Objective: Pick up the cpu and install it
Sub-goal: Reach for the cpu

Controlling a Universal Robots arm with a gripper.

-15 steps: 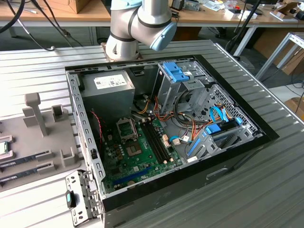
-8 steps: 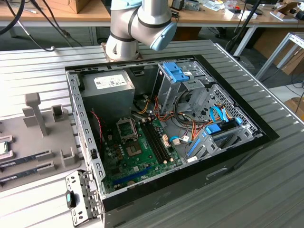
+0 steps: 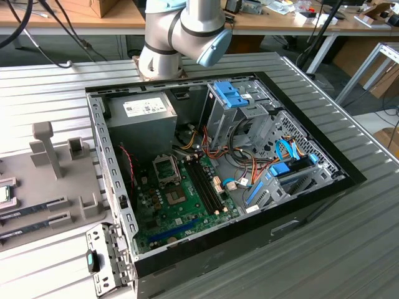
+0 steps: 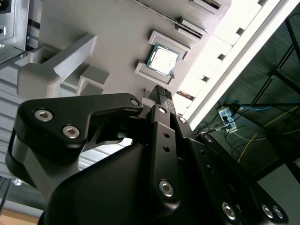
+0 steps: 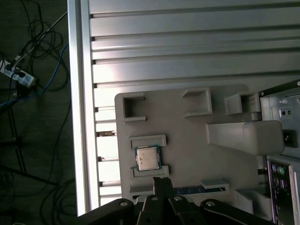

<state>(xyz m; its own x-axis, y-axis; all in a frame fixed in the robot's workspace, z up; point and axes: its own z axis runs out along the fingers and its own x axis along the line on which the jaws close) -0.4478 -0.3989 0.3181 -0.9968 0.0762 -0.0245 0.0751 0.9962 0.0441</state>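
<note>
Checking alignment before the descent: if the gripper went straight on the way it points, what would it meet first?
Probably the cpu in its nest on the grey tray, or the nest's edge beside it; the gripper aims slightly off its centre, and depth is unclear.

No legible text or labels

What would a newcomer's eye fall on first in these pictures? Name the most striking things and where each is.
In the exterior view the open computer case fills the middle, its green motherboard bare inside, with the arm standing at its far edge. In both wrist views the silvery cpu lies in a pocket of the grey tray, just beyond the gripper with its fingers shut.
</note>
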